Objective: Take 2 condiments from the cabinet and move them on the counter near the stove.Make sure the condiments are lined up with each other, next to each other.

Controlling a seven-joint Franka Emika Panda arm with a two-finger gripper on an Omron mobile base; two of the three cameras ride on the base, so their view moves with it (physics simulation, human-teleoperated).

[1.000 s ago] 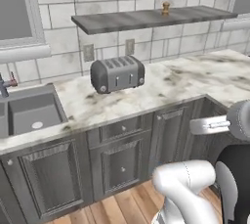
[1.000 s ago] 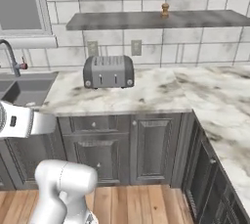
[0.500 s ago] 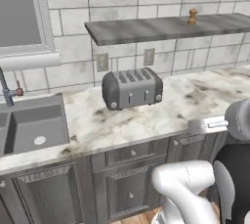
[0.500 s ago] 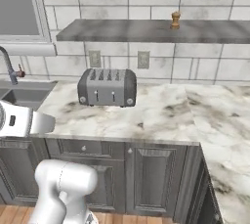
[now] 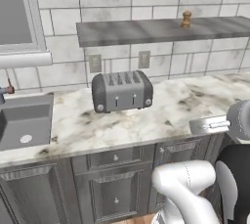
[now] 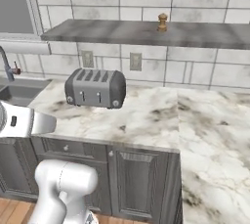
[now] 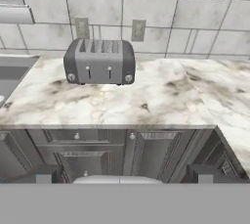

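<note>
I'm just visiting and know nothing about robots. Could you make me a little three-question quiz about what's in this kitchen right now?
1. True or false: the wooden shaker stands on the wall shelf.
2. What sits on the counter below the shelf? A) kettle B) toaster C) microwave
3. Fill in: the gripper fingers are ____ and hold nothing.

Key: 1 true. 2 B, the toaster. 3 open.
</note>
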